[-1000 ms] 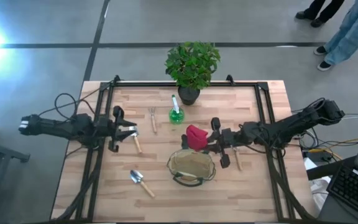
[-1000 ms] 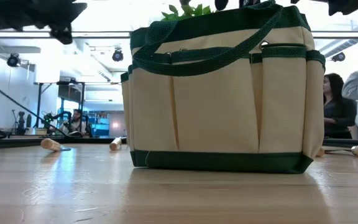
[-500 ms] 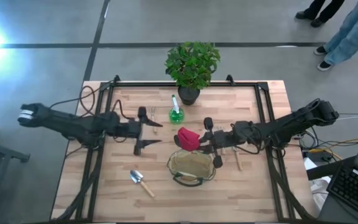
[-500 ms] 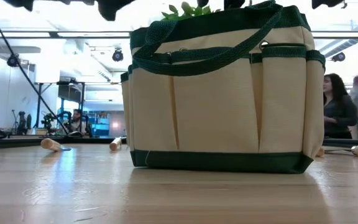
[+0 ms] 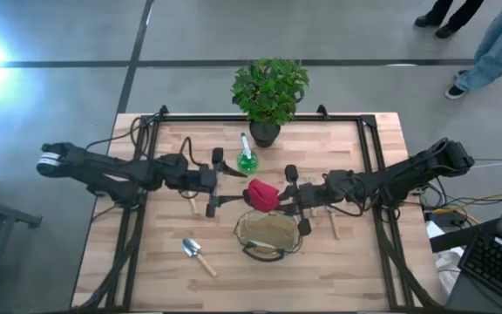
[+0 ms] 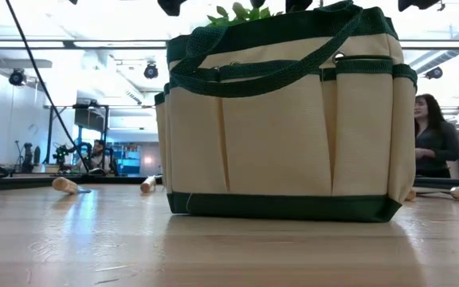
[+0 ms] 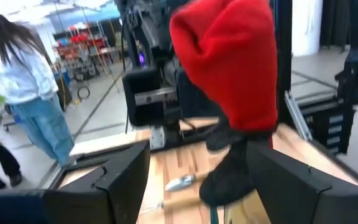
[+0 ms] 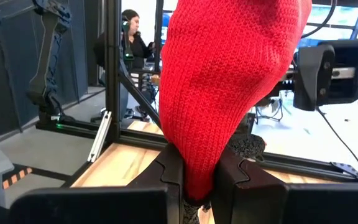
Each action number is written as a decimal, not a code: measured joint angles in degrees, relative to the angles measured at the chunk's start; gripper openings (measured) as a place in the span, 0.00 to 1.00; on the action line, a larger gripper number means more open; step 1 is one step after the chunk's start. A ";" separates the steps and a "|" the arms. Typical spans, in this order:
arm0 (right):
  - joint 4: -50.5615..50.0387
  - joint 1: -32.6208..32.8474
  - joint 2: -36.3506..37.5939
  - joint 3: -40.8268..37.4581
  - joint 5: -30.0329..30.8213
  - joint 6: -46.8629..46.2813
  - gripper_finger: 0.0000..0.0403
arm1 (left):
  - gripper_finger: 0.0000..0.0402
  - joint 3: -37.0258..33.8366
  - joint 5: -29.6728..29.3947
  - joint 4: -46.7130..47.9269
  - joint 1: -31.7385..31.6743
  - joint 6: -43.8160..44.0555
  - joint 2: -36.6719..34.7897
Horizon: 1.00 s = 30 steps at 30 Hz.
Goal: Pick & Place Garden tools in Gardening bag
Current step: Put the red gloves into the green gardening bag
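A red knitted piece [image 5: 262,194] hangs above the far rim of the olive-tan gardening bag [image 5: 268,235], with my right gripper [image 5: 286,197] shut on it. My left gripper [image 5: 230,187] is open and level just left of the piece; in the left wrist view its fingers [image 7: 120,177] stand apart on either side of the line to the piece [image 7: 229,62], clear of it. On the table lie a trowel [image 5: 197,255], a wooden-handled tool [image 5: 193,206] under the left arm, another [image 5: 332,224] under the right arm, and a green spray bottle [image 5: 247,158]. My right gripper pinches the red knitted piece at one narrowing end [image 8: 194,163] between its two fingers. The fingers come level from the table's right. The piece is lifted clear of table and bag, its wider part [image 8: 229,56] reaching out past the fingertips.
A leafy plant in a dark pot [image 5: 268,92] stands at the table's far edge behind the bottle. A dark frame rail [image 5: 151,139] runs around the table. People stand in the room beyond [image 6: 430,135]. Bare wood lies at the near left and right of the bag.
My left gripper has risen and gone toward the table's right, from beside the wooden-handled tool to just left of the red piece. My right gripper has carried the red piece a little toward the table's left, then kept still.
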State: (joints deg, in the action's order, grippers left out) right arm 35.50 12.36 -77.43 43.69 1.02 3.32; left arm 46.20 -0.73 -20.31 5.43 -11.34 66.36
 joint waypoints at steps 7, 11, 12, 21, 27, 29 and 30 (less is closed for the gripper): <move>0.92 0.00 -0.07 -0.01 0.02 0.74 0.07 | 0.67 1.51 2.20 -1.45 -0.22 1.50 2.83; 0.79 -0.02 -0.07 -0.01 0.02 1.23 0.07 | 0.67 2.53 4.15 -1.51 -0.24 1.75 3.50; 0.83 -0.04 -0.07 -0.01 0.02 1.37 0.07 | 0.67 2.73 5.22 -1.45 -0.24 1.95 3.48; 0.81 -0.01 -0.39 0.53 0.03 1.87 0.07 | 0.67 3.93 18.93 -3.59 -0.64 6.35 1.97; 0.74 -0.07 -2.26 2.57 -1.04 2.75 0.07 | 0.67 4.50 16.77 -3.53 -2.98 6.28 2.39; 0.76 -0.07 -3.10 3.48 -1.14 3.49 0.07 | 0.67 4.50 16.46 -3.60 -4.03 7.13 2.25; 0.58 -0.05 -3.38 3.78 -1.43 3.81 0.07 | 0.67 4.48 16.25 -3.57 -4.49 7.48 2.17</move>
State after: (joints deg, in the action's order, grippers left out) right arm 36.08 12.31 -80.81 47.47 -0.42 7.13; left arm 50.68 15.52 -23.88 0.94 -3.86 68.54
